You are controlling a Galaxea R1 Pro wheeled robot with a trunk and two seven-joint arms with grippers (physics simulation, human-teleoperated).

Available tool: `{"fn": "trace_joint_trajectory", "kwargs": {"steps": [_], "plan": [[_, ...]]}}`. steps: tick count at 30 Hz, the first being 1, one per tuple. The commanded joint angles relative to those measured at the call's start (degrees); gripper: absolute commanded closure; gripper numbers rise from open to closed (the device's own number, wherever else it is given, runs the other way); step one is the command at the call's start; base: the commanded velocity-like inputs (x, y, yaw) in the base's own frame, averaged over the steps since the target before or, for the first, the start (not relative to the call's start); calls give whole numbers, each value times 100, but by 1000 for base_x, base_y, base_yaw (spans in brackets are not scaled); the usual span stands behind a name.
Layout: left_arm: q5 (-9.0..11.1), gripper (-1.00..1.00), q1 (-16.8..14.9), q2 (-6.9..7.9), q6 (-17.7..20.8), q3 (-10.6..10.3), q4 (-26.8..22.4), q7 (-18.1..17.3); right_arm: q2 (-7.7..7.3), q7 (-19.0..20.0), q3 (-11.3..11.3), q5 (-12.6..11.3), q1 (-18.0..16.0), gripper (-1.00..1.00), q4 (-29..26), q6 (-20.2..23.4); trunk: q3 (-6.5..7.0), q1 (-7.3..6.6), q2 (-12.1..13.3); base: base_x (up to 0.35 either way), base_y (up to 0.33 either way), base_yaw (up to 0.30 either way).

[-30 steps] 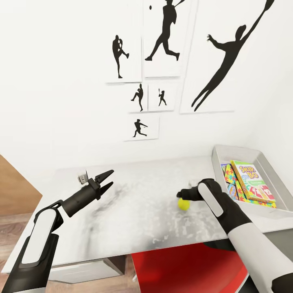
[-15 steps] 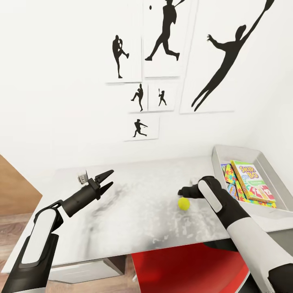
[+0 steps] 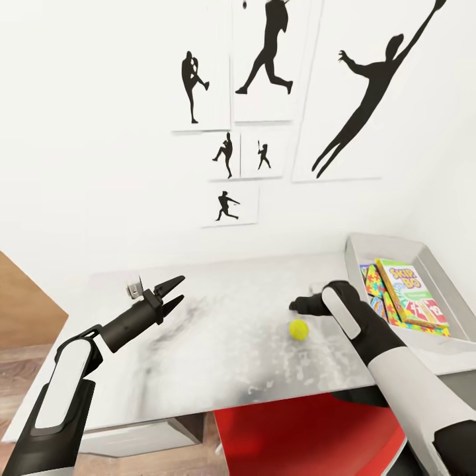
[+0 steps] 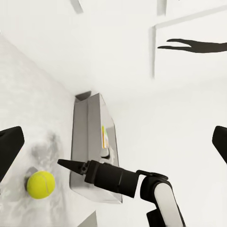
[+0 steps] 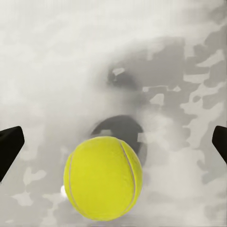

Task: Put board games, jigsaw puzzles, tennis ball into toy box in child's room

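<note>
looking down from the head camera, i have the tennis ball [image 3: 299, 329] sitting loose on the light-grey table [image 3: 218, 344], near the toy box [image 3: 423, 261] but apart from it. my right gripper [image 3: 295, 305] hangs just above and beyond the ball, not touching it. through the right wrist camera the ball [image 5: 103, 178] lies on the mottled tabletop between the two dark fingertips [image 5: 9, 147], which sit far apart at the edges of the picture, so that tool is spread wide with nothing in it.

my left gripper [image 3: 173, 294] hovers over the left part of the table, well away from the ball, its two pointed fingers parted and empty. from the left wrist camera i see the ball [image 4: 41, 184] on the table, the right gripper [image 4: 66, 163] reaching in beside it, and the grey toy box [image 4: 87, 142] behind.

inside the toy box, the yellow-green-red skip-bo board game [image 3: 413, 294] lies on top, with a multicoloured jigsaw puzzle [image 3: 374, 284] showing beside and beneath it. a small grey object [image 3: 135, 289] stands on the table just behind the left gripper; i cannot tell what it is. black athlete silhouette prints [image 3: 268, 92] hang on the white wall above the table.
</note>
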Motion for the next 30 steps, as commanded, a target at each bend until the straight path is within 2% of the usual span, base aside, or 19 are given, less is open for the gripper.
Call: {"fn": "trace_joint_trajectory", "kwargs": {"steps": [1, 17, 30], "plan": [[-30, -100, -5, -3, 28, 8, -1, -36, -5, -58, 22, -59, -20, -100, -5, 6, -19, 3, -11, 0, 0, 0], [-30, -100, -5, -6, 32, 8, -11, -39, 12, -11, 1, -64, -61, -100, 0, -8, -151, 3, -11, 0, 0, 0], [-30, -100, -7, -1, 33, 8, -13, -39, 13, 29, -25, -71, -48, -100, -19, -37, -177, 3, -11, 0, 0, 0]]}}
